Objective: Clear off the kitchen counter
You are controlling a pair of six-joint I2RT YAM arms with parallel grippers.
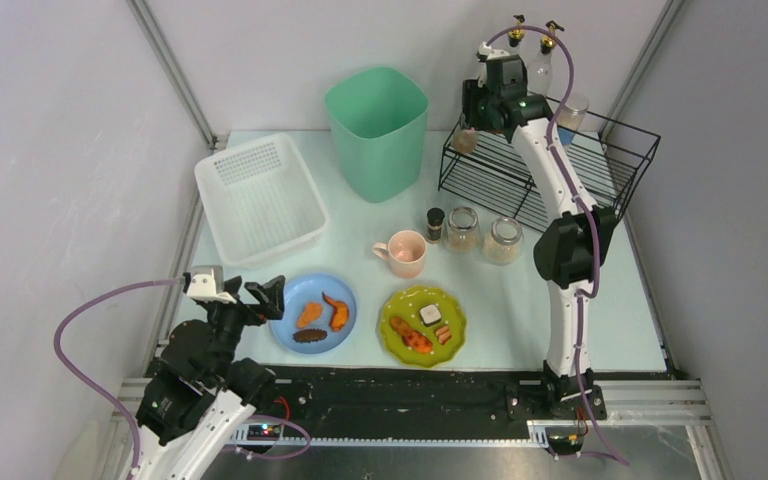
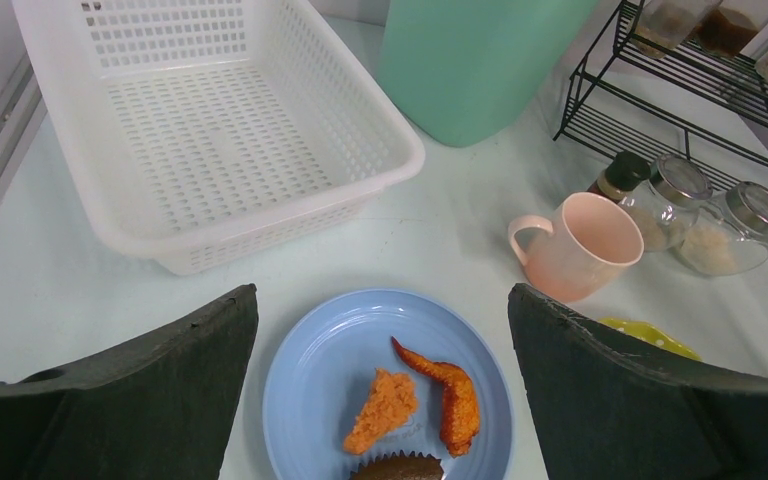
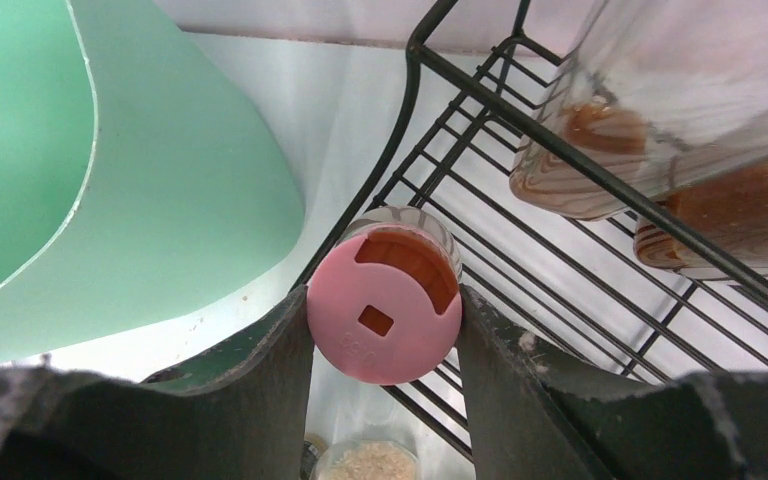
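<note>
Right claw around pink-lidded jar at black wire rack

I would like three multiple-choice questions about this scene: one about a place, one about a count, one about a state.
1. Where is the mug? A. in the basket B. on the rack C. on the counter by the small bottle
2. How many plates hold food? A. one B. two C. four
3. What do the right fingers do? A. grip the shaker B. hang spread and empty C. rest on a plate
Key: 1 C, the mug stands on the counter beside the bottle, outside basket and rack; 2 B, a blue plate and a green plate; 3 A, the fingers press both sides of the pink-lidded shaker.
</note>
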